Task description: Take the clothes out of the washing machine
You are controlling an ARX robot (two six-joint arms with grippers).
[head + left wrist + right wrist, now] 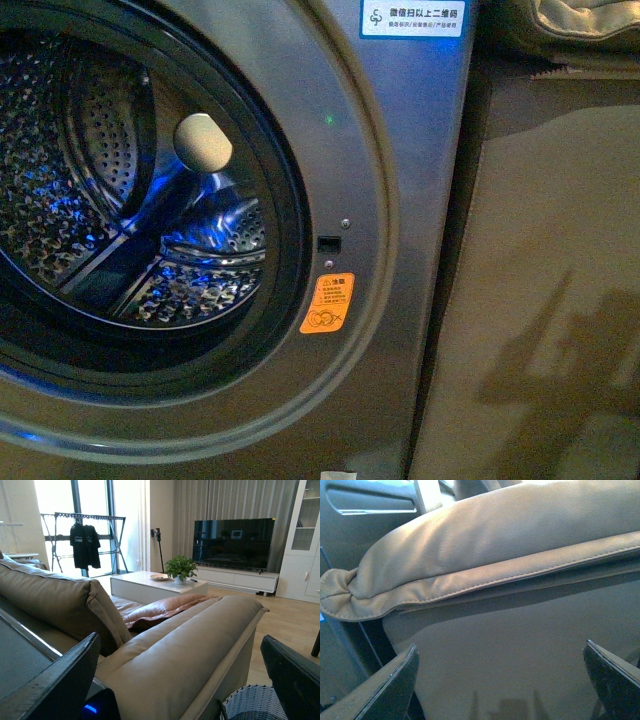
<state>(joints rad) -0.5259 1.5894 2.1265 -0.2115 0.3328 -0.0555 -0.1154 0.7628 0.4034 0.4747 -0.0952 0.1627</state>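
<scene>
Apparently early stage: washing machine [400,150] fills the front view, door open, drum [110,200] at left of frame, no clothes visible inside. Neither arm shows there. Left gripper [182,680] & right gripper [500,680] both spread wide, holding nothing, aimed at sofa [190,645]. Next: probably swing an arm round twd the drum, reach in.

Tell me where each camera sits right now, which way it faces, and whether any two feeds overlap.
Front view: on the body, facing the washing machine and its open drum; no arm visible.
Left wrist view: on the left wrist, looking over the sofa toward the TV; open left gripper fingertips frame it.
Right wrist view: on the right wrist, close against tan sofa cushion; open right gripper fingertips show.
Shared: both wrist views show tan sofa upholstery.
</scene>
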